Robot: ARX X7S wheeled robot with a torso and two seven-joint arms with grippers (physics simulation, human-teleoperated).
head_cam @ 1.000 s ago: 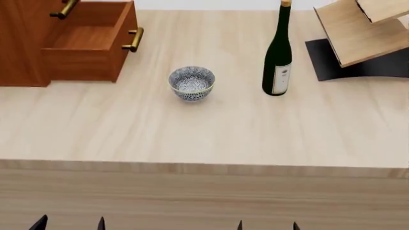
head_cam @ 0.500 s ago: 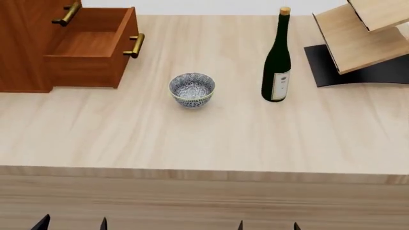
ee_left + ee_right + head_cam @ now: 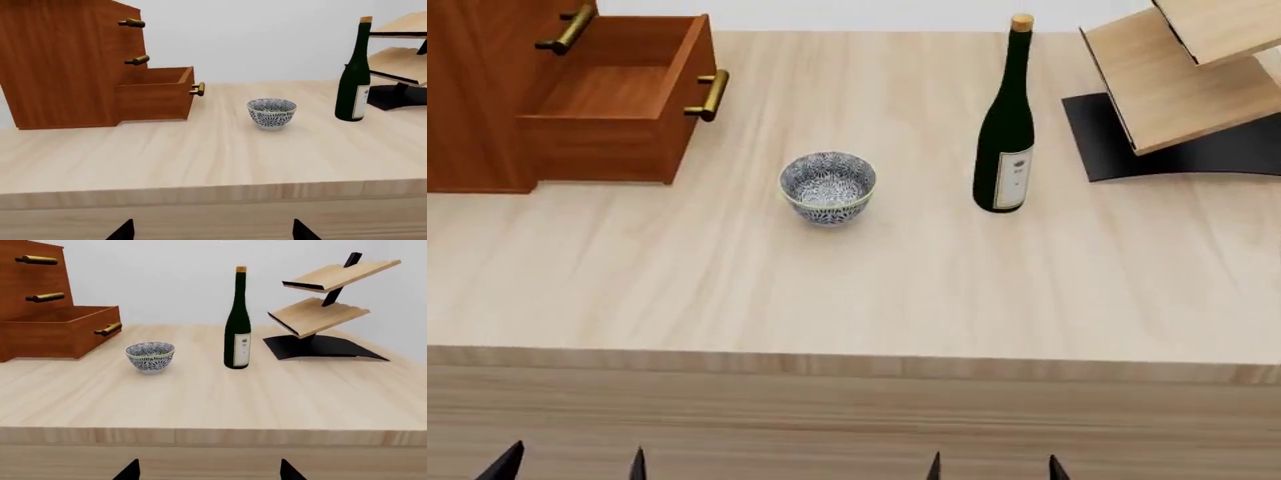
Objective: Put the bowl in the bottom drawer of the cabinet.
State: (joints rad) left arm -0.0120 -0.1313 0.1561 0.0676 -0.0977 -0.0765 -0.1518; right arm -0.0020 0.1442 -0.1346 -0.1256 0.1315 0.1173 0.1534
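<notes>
Bowl (image 3: pixel 271 112) sits untouched on the table (image 3: pixel 200 160) in my left wrist view, near the bottom drawer (image 3: pixel 155 94), which stands pulled out of the cabinet (image 3: pixel 63 60); my left gripper (image 3: pixel 212 231) shows spread tips. Head view: the bowl stands between drawer and wine bottle (image 3: pixel 1006 120), well apart from both grippers at the near edge. Right wrist view: my right gripper (image 3: pixel 209 471) is spread too, empty. Drawer opened; grasping and placing remain, I judge.

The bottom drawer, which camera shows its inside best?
The head view: it looks down into the open bottom drawer, showing its bare floor. Both wrist views see it side-on, mostly its outer wall and brass handle.
</notes>
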